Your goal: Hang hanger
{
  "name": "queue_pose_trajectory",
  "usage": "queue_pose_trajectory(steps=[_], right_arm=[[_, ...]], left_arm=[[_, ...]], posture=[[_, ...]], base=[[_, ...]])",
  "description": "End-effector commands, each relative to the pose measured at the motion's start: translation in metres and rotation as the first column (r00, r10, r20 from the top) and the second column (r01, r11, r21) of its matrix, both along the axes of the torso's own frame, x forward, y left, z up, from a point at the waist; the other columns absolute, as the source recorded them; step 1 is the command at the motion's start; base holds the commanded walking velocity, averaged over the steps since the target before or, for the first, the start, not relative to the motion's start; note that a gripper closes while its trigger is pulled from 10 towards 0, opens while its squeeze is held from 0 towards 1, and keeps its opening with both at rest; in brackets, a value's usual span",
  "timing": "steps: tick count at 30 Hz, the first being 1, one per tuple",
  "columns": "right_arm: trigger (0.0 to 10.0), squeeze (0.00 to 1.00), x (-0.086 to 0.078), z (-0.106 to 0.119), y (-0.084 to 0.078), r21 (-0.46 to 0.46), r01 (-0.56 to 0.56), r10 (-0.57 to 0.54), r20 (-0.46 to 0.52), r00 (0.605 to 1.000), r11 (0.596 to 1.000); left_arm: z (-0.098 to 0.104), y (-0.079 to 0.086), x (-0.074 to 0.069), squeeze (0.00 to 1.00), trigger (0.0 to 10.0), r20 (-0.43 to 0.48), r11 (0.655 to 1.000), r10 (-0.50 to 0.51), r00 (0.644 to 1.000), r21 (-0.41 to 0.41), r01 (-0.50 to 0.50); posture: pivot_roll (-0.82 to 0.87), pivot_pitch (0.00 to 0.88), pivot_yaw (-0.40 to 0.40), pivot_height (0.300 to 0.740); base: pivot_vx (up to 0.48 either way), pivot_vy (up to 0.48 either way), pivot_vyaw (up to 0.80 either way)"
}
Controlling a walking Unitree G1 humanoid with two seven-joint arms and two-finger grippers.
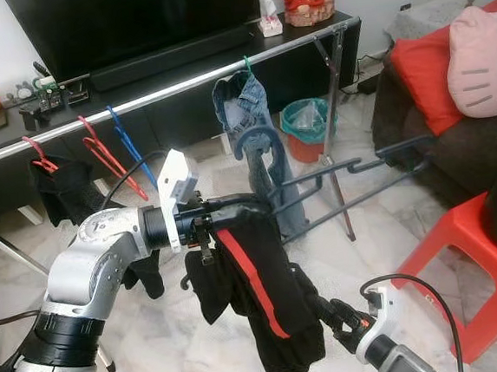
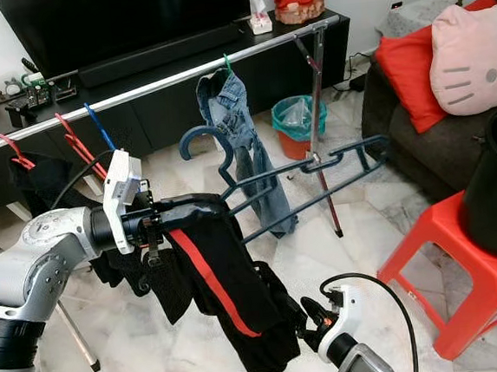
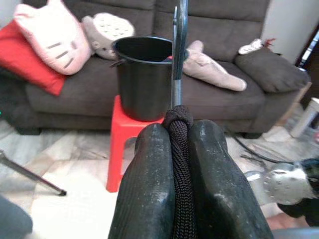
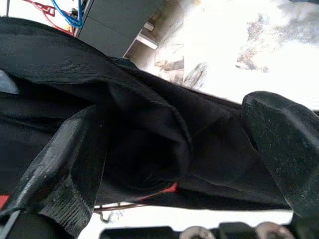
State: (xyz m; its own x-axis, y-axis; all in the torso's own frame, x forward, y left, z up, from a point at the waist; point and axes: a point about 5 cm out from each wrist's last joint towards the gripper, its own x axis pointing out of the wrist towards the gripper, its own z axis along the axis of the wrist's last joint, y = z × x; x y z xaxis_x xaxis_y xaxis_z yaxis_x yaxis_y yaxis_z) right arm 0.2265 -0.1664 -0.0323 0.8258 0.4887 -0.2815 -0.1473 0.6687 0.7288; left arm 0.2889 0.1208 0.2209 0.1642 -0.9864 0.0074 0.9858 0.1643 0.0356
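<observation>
Hanger (image 2: 304, 177) held out level, short of the rail (image 2: 161, 82).
Left gripper (image 1: 201, 218) clamped on hanger and black garment (image 2: 219, 293); right gripper (image 2: 306, 324) open at garment's lower edge. Best to lift hook above rail, keep cloth gathered, lower squarely.

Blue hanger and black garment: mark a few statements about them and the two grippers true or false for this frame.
1. The left gripper is shut on the blue hanger and black garment. True.
2. The blue hanger's hook is already over the silver rail. False: it is held in the air short of the rail.
3. The right gripper has the black garment between its fingers. True.
4. The black bucket stands on the floor. False: it stands on the red stool.
</observation>
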Motion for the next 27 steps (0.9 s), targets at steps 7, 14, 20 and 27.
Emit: queue_pose_trajectory(steps=[7, 14, 20, 27], right_arm=[[10.0, 0.0, 0.0, -0.003, 0.002, -0.011, -0.013, 0.013, -0.021, 1.0, 1.0], [10.0, 0.0, 0.003, 0.0, 0.005, 0.005, -0.032, 0.032, -0.008, 0.999, 0.999], [10.0, 0.0, 0.001, 0.009, 0.016, 0.121, -0.13, 0.122, 0.071, 0.99, 0.984], [10.0, 0.0, -0.006, 0.009, 0.026, 0.168, -0.22, 0.21, 0.078, 0.975, 0.961]], left_arm=[[0.022, -0.001, -0.013, 0.0, 10.0, 0.019, 0.991, -0.117, 0.993, -0.057, 0.118], [0.025, -0.007, -0.022, 0.0, 10.0, 0.022, 0.983, -0.171, 0.985, -0.059, 0.172], [0.014, -0.018, -0.023, 0.0, 10.0, 0.006, 0.979, -0.202, 0.979, -0.024, 0.203], [0.018, -0.025, -0.026, 0.0, 10.0, 0.019, 0.971, -0.238, 0.971, -0.033, 0.239]], posture=[[0.11, 0.021, 0.113, 0.74], [0.12, 0.026, 0.114, 0.74], [0.11, 0.027, 0.117, 0.74], [0.11, 0.028, 0.118, 0.74]], base=[[0.0, 0.0, 0.0], [0.0, 0.0, 0.0], [0.0, 0.0, 0.0], [0.0, 0.0, 0.0]])
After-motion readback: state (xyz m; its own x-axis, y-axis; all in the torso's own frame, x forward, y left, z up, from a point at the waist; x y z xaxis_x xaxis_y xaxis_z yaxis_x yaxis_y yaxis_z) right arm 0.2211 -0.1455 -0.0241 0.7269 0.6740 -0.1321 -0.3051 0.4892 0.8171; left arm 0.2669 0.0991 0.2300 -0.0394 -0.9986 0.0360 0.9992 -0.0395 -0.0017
